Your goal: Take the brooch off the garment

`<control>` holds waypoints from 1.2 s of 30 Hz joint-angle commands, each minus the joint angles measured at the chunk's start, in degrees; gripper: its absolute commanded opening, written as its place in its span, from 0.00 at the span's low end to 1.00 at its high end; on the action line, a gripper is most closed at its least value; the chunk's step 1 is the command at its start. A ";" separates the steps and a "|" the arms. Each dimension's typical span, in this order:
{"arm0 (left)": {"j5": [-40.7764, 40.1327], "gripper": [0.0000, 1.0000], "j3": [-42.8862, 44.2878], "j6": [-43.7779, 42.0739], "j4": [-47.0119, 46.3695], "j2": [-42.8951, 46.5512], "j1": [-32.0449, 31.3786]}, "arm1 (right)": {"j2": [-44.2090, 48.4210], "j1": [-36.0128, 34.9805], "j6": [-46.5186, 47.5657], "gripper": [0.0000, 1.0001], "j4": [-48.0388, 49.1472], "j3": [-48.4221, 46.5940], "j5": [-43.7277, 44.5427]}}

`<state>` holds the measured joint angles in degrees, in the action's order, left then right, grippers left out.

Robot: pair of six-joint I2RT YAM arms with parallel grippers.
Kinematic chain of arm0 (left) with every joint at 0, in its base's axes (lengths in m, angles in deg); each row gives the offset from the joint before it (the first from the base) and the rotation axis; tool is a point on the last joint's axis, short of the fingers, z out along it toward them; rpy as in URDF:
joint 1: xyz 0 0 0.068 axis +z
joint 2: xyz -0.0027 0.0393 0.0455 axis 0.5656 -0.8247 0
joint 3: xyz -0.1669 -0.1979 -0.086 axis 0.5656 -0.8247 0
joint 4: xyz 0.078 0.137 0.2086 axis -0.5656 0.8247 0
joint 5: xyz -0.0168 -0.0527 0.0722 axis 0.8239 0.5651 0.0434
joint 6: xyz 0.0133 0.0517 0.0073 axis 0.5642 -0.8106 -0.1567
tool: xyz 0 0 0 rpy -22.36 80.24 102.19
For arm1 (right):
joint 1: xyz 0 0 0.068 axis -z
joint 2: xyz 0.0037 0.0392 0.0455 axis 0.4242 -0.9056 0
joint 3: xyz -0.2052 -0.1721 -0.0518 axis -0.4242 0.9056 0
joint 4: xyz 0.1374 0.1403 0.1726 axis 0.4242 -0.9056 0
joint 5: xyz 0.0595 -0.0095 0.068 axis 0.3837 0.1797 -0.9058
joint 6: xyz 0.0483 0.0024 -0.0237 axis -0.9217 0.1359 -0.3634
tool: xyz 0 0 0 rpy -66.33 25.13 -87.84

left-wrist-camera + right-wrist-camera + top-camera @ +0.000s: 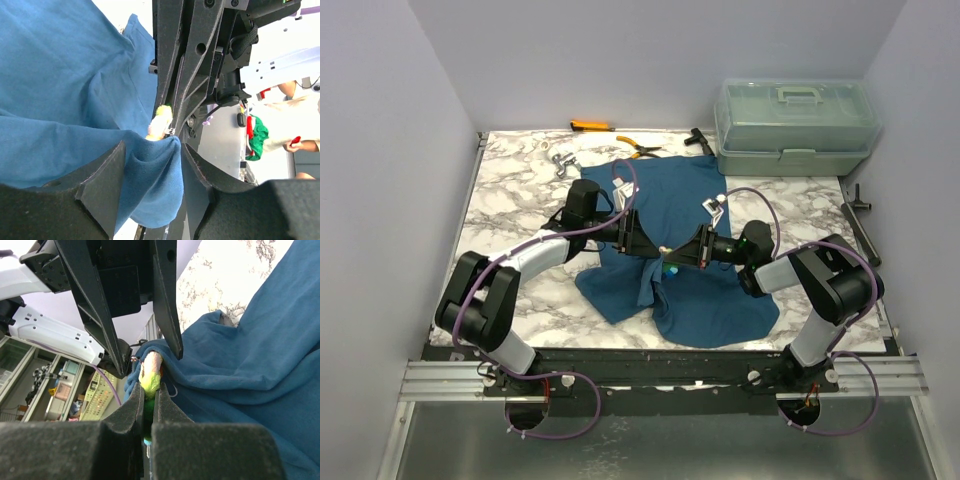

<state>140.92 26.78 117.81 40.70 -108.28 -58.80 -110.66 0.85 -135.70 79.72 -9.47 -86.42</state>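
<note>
Ok, both arms meet over the middle of the garment (715, 295), which lies spread on the marble table (510, 200). Right gripper (148, 392) is clamped on the brooch (150, 375): jaws nearly together, yellow-green beads squeezed between the tips and sticking out past them. Left gripper (154, 150) comes in from the opposite side, jaws part way closed on a raised fold of the teal cloth. The fold fills the gap and touches both pads (112, 170). Brooch sits right at the top of that fold, just beyond the left tips, touching the fabric. Cannot tell whether its pin is in the cloth or out. From the top camera the two grippers are tip to tip, cloth bunched up between them, a speck of bright beads just below the meeting point. Back edge of the table: clear lidded plastic case (792, 125) at the right, orange-handled pliers (640, 149) just off the shirt's far edge, a yellow-handled tool (590, 126) further left. All well apart from the grippers.
</note>
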 commanded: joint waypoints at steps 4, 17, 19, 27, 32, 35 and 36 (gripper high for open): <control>-2.45 0.47 1.91 2.35 -0.78 -1.42 -1.81 | -0.31 0.43 -1.01 0.01 1.97 0.68 2.19; -3.76 0.38 2.46 4.22 -1.42 -2.49 -2.36 | 0.85 0.44 -0.20 0.00 2.32 1.31 2.51; -3.96 0.36 2.41 4.64 -1.41 -2.79 -2.36 | 1.19 0.49 0.09 0.00 2.11 1.37 2.66; -5.37 0.28 2.45 4.37 0.84 -2.81 -2.36 | 2.66 0.46 1.66 0.01 0.61 1.64 3.42; -5.55 0.24 2.93 3.94 2.77 -2.84 -2.35 | 2.68 0.47 2.17 0.01 0.47 1.56 3.54; -4.95 0.29 3.02 3.79 3.04 -2.52 -2.27 | 2.68 0.56 2.60 0.01 0.27 1.56 3.43; -4.56 0.33 3.02 3.67 3.03 -2.40 -2.19 | 2.67 0.63 2.82 0.01 0.08 1.57 3.43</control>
<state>137.73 28.38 122.23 42.06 -110.23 -60.84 -109.61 1.28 -134.68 78.32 -8.07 -84.10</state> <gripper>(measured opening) 0.259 0.038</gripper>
